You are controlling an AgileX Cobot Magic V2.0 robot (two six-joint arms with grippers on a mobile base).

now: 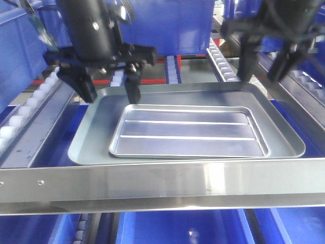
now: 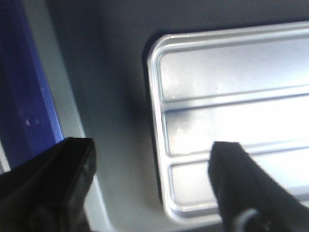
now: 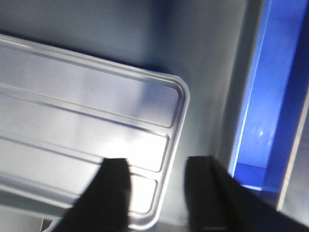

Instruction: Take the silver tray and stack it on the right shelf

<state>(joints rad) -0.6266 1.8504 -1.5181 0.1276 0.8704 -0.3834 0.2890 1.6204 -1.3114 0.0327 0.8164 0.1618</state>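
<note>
The silver tray (image 1: 189, 133), shiny with two long ribs, lies flat inside a larger dull grey tray (image 1: 91, 129) on the right shelf (image 1: 162, 184), behind its broad steel front bar. My left gripper (image 1: 109, 94) is open above the silver tray's far-left corner. In the left wrist view, the left gripper (image 2: 153, 147) straddles the silver tray's (image 2: 231, 106) short rim without touching it. My right gripper (image 1: 261, 71) is open above the far-right end. In the right wrist view, the right gripper (image 3: 158, 162) has one finger over the silver tray (image 3: 87, 111) and one outside its rim.
White rollers (image 1: 20, 119) run along the shelf's left rail, and more rollers (image 1: 223, 61) sit behind the trays. Blue bins (image 1: 167, 25) stand behind the shelf, and another blue bin (image 1: 177, 226) lies below the front bar. The grey tray's raised wall (image 3: 241, 96) flanks the right fingers.
</note>
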